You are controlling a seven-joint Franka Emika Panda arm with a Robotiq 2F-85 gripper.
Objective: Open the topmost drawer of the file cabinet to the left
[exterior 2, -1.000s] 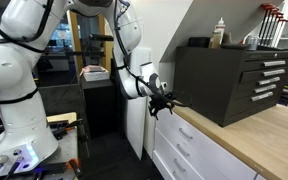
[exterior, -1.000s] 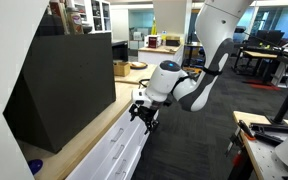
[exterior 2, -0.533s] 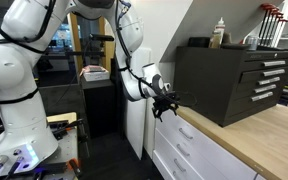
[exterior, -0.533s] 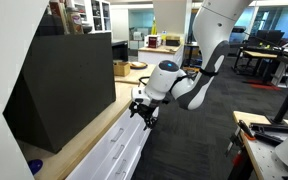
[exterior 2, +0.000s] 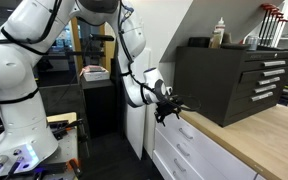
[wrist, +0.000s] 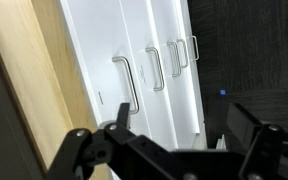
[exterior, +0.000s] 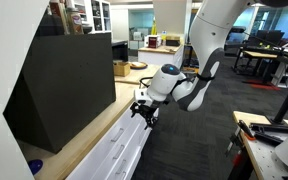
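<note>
while the topmost drawer (wrist: 96, 55) looks shut, its shallow white front level with the deeper fronts beyond it in the wrist view, the gripper (wrist: 179, 112) hangs just in front of it, spread wide and holding nothing. the drawer lies directly ahead of the fingertips, the first front under the cabinet's top edge, and its slim silver bar handle (wrist: 125, 85) runs lengthwise across the line on which the jaws would close. that pose reads as a line-up for a pull: open wide enough to straddle the bar, wrist turned so the two pads can pinch it from either side. the bar sits ahead of one finger (wrist: 119, 125) rather than midway between the pair, so a small sideways shift seems due before closing. whether anything touches the front cannot be told.

the drawer is plain and glossy, wide but thin, with no gap showing along its edge – nothing of its contents is on view.

around it, the file cabinet (exterior: 124, 158) runs on below and behind the gripper as a low white bank of stacked fronts with matching handles. its light wood top (exterior 2: 252, 135) lies beside the gripper, and a black tool chest (exterior 2: 229, 75) stands on that top, well apart from the fingers. the arm (exterior: 189, 90) reaches in from the aisle side, over dark carpet (exterior: 194, 150).
</note>
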